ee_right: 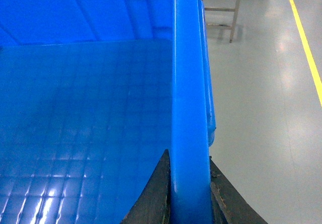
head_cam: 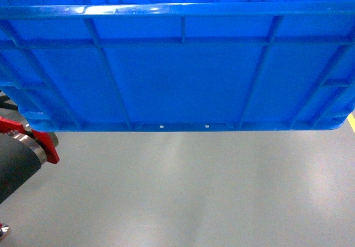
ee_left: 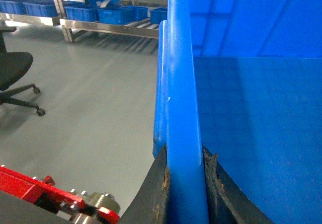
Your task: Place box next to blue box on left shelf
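Note:
The bright-blue box (head_cam: 177,75) hangs in the air and fills the top half of the head view, its ribbed wall facing me. My left gripper (ee_left: 185,153) is shut on the box's left rim (ee_left: 183,93), one black finger on each side. On the opposite rim (ee_right: 190,93) my right gripper (ee_right: 189,156) is shut the same way. The box is empty inside (ee_right: 75,133). Far across the floor, in the left wrist view, stands a metal shelf rack (ee_left: 115,26) carrying several blue boxes (ee_left: 115,13). Both grippers are hidden behind the box in the head view.
Grey floor (head_cam: 194,191) lies below the box. A black office chair (ee_left: 15,68) stands at the left. A yellow floor line (ee_right: 304,38) and the legs of a metal frame (ee_right: 221,7) are at the right. A red metal part of some equipment shows at the lower left.

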